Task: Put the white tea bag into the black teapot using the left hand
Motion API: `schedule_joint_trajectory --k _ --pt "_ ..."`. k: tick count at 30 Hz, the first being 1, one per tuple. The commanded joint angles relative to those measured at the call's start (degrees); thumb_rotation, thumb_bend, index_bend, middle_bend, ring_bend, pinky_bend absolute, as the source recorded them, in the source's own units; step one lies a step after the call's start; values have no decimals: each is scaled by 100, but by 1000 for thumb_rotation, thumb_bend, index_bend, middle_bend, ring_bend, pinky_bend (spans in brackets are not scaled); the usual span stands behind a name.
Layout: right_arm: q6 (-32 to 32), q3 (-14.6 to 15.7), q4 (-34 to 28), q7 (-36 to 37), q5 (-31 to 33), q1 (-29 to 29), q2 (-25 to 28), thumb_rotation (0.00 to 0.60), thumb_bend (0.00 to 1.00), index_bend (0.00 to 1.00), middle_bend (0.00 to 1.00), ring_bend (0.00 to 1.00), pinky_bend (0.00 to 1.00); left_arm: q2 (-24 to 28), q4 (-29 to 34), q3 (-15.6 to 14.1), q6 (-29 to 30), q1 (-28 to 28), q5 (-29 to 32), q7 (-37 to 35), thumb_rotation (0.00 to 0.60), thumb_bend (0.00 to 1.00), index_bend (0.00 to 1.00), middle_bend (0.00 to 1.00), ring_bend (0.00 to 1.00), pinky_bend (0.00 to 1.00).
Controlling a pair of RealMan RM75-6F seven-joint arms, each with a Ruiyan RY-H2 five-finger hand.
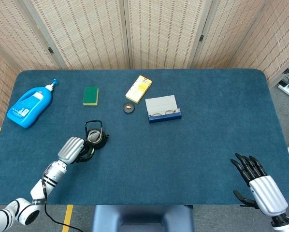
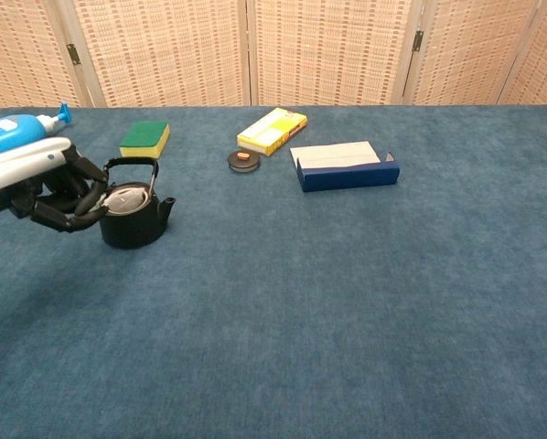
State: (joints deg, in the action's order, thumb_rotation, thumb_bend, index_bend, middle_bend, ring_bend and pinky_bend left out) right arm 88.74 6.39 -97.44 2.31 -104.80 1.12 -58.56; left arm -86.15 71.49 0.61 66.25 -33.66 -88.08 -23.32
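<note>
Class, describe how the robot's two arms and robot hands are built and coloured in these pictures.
Each robot hand, left and right, has a silver ribbed back shell and black fingers. The left arm is white with black joint bands, and a black cable runs alongside it.

1. Table [image 1: 193,145]: covered in blue cloth with a matt, felt-like nap.
2. Teapot [image 2: 134,219], left of centre: black, matt, slightly rough like cast iron; thin dark wire handle.
3. Tea bag [image 2: 123,198]: pale, papery, seen in the teapot's mouth.
4. Left hand [image 2: 58,197], lower left: silver-grey smooth shell over the back, black matt fingers [image 2: 81,207].
5. Right hand [image 1: 260,186], lower right: the same silver shell and black fingers.
6. Bottle [image 1: 29,106], upper left: glossy blue plastic.
7. Sponge [image 1: 91,95]: green, rough top over a yellow foam layer.
8. Box [image 1: 138,88]: yellow printed card, smooth.
9. Screen [image 1: 149,29], top of frame: woven, cane-like panels in pale frames.
</note>
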Motion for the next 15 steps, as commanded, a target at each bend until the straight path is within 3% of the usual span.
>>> schedule_joint_trajectory --k 1,15 --pt "13 11 9 4 -21 -2 0 600 306 0 0 0 0 -94 -82 -97 54 89 -73 -68 600 633 699 1000 1000 1000" --pt "67 57 21 -65 -110 -27 -28 600 305 0 0 0 0 -375 -361 -315 77 313 -193 -270 600 617 654 1000 1000 1000"
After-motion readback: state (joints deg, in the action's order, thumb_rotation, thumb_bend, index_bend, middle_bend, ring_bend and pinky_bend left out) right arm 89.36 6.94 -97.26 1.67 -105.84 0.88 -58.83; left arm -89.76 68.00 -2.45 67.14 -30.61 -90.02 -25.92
